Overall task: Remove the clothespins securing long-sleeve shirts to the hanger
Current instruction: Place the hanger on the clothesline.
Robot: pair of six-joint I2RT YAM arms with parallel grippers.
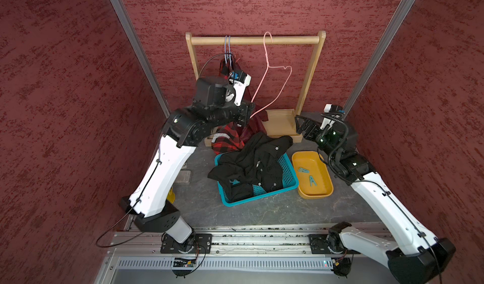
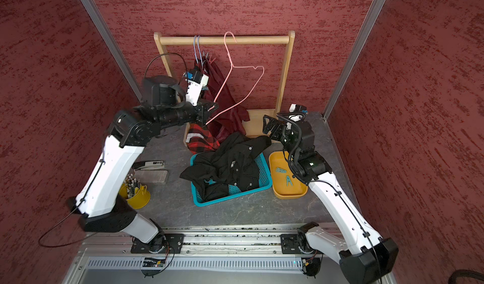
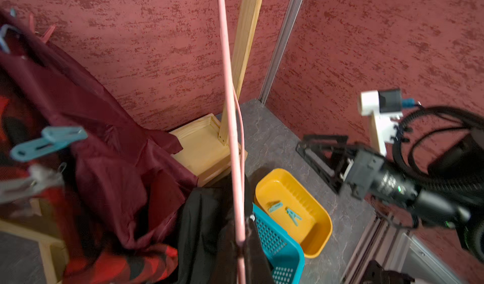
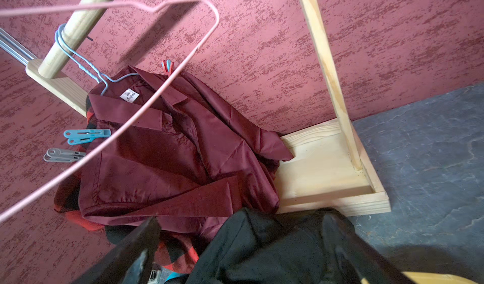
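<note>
A bare pink wire hanger (image 1: 278, 67) is held up in front of the wooden rack's rod (image 1: 256, 40). My left gripper (image 3: 241, 244) is shut on its lower wire, also seen in a top view (image 1: 248, 115). On blue hangers (image 1: 227, 46) at the rod's left end hang the maroon satin shirt (image 4: 167, 149) and the plaid shirt (image 1: 225, 138) behind it. A teal clothespin (image 4: 86, 136), a grey one (image 4: 64, 155) and a red-and-blue pair (image 4: 167, 66) clip them. The black shirt (image 1: 251, 162) lies in the teal basket (image 1: 288, 175). My right gripper (image 1: 301, 126) stands open and empty near the rack's base.
A yellow tray (image 1: 323, 188) right of the basket holds two teal clothespins (image 1: 312, 180). A yellow cup of pens (image 2: 136, 195), a stapler (image 2: 149, 164) and a grey block (image 2: 154, 176) sit at the left. Red walls enclose three sides.
</note>
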